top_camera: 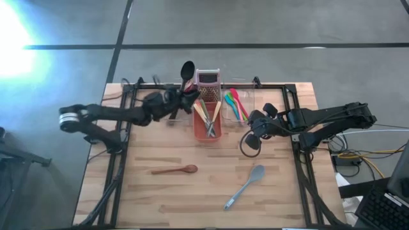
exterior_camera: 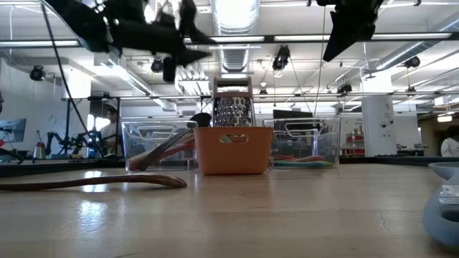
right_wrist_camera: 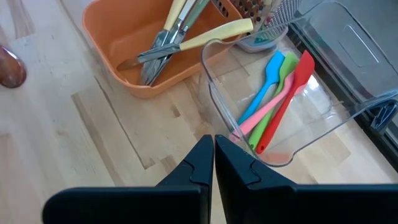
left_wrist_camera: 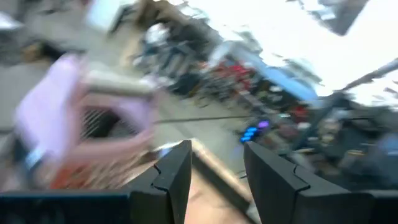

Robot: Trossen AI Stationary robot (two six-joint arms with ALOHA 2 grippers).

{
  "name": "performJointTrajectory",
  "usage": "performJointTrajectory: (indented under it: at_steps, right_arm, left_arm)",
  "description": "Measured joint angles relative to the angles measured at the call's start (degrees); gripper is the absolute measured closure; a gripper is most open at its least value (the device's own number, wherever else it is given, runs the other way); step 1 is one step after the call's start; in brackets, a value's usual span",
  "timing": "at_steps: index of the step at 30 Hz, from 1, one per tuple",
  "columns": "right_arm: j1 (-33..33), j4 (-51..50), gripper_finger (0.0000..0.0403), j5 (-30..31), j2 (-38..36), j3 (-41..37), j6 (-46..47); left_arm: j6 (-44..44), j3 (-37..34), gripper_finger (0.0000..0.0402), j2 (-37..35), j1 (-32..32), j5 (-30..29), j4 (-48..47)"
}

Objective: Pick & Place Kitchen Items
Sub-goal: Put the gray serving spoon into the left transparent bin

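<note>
Grey spatula (top_camera: 245,186) lies nearest on the table, wooden spoon (top_camera: 174,170) at its 9 o'clock. Right gripper (top_camera: 251,133), fingers closed and empty, hovers beside the clear tub (right_wrist_camera: 292,140) of coloured spatulas (right_wrist_camera: 278,97). Left gripper (top_camera: 189,96), fingers apart, hovers empty above the orange tub (top_camera: 208,130).

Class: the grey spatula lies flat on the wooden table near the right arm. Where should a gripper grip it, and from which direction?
Grip the grey spatula at mid-handle, coming straight down from above. It lies flat and diagonal, so the fingers should close across the slim handle, not the broad head. The right gripper is probably nearest.
</note>
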Motion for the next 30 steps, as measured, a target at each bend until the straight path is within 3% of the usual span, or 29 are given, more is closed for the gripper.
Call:
performJointTrajectory:
  at_steps: [8,12,15,21,25,30]
  right_arm:
    - [0.0,0.1,0.0394,0.0,0.0,0.0,0.1]
    - [0.0,0.1,0.0394,0.0,0.0,0.0,0.1]
    - [0.0,0.1,0.0394,0.0,0.0,0.0,0.1]
    - [0.0,0.2,0.0394,0.0,0.0,0.0,0.4]
    - [0.0,0.0,0.0394,-3.0,0.0,0.0,1.6]
    - [0.0,-0.1,0.0394,-9.5,0.0,0.0,2.7]
  left_arm:
    - [4.6,0.0,0.0252,-14.3,-2.5,13.0,-3.8]
    - [9.3,1.1,0.0252,-20.3,-6.6,16.6,-14.0]
    - [13.9,3.7,0.0252,-23.2,-11.3,16.3,-26.4]
    - [19.1,10.4,0.0252,-22.8,-22.9,8.4,-48.3]
    - [19.8,13.1,0.0252,-19.7,-29.6,2.5,-56.2]
    - [21.5,13.9,0.0252,-15.1,-35.0,0.3,-60.4]
